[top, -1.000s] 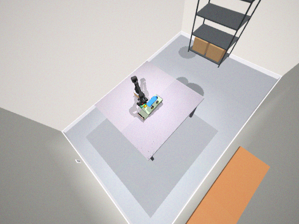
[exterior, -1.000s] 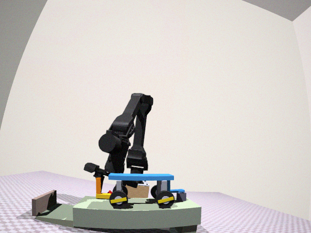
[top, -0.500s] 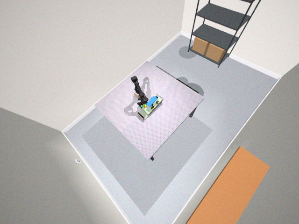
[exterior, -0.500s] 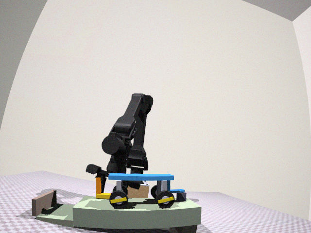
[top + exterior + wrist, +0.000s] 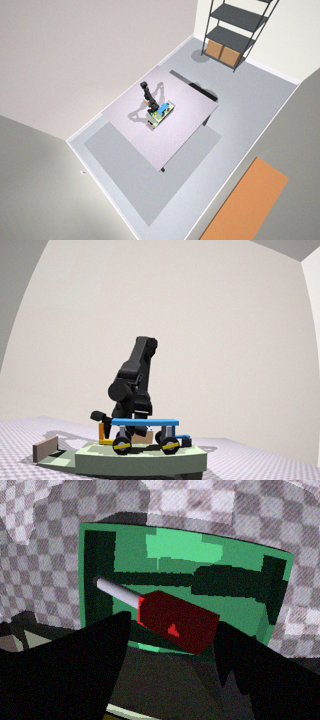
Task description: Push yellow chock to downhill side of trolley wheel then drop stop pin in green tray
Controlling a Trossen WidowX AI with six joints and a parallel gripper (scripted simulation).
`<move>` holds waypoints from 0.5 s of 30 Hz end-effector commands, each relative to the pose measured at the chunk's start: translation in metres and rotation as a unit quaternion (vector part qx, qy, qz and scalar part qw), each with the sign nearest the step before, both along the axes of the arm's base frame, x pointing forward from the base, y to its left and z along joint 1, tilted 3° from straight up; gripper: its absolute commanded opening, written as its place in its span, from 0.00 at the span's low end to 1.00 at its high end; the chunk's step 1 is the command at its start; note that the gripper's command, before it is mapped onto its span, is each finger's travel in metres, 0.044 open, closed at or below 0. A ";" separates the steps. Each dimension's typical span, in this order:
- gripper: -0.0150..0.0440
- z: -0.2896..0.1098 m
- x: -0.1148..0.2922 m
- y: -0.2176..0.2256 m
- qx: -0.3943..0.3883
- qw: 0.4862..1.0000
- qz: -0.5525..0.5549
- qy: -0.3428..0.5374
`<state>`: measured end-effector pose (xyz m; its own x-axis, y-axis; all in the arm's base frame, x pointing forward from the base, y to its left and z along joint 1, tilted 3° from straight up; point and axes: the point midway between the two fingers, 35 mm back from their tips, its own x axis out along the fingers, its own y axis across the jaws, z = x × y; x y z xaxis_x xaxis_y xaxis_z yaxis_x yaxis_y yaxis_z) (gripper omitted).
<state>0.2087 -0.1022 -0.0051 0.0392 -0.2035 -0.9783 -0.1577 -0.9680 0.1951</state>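
Observation:
The blue-decked trolley (image 5: 144,422) (image 5: 162,109) stands on the pale green ramp (image 5: 139,459) (image 5: 156,121). The yellow chock (image 5: 105,442) with its orange handle (image 5: 101,429) sits against the downhill side of the left wheel (image 5: 122,445). In the wrist view my gripper (image 5: 172,626) is closed in on the pin's red head, its two dark fingers snug around it above the green tray (image 5: 84,587). The red-headed stop pin (image 5: 176,620) lies tilted over the tray floor, its silver shaft (image 5: 116,592) pointing left, its head between both fingers. My arm (image 5: 134,374) stands behind the trolley's downhill end.
A brown stop block (image 5: 45,447) stands at the ramp's low end. A tan box (image 5: 142,438) shows behind the trolley. A dark pin bracket (image 5: 186,442) sits at the uphill end. The checkered table (image 5: 168,139) carries everything; a shelf rack (image 5: 237,31) stands far off.

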 end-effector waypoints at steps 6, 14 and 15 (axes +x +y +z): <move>0.58 -0.005 0.000 0.003 -0.001 1.000 -0.003 0.003; 0.58 -0.008 0.000 0.006 -0.001 1.000 -0.003 0.003; 0.58 -0.008 0.000 0.006 -0.001 1.000 -0.003 0.003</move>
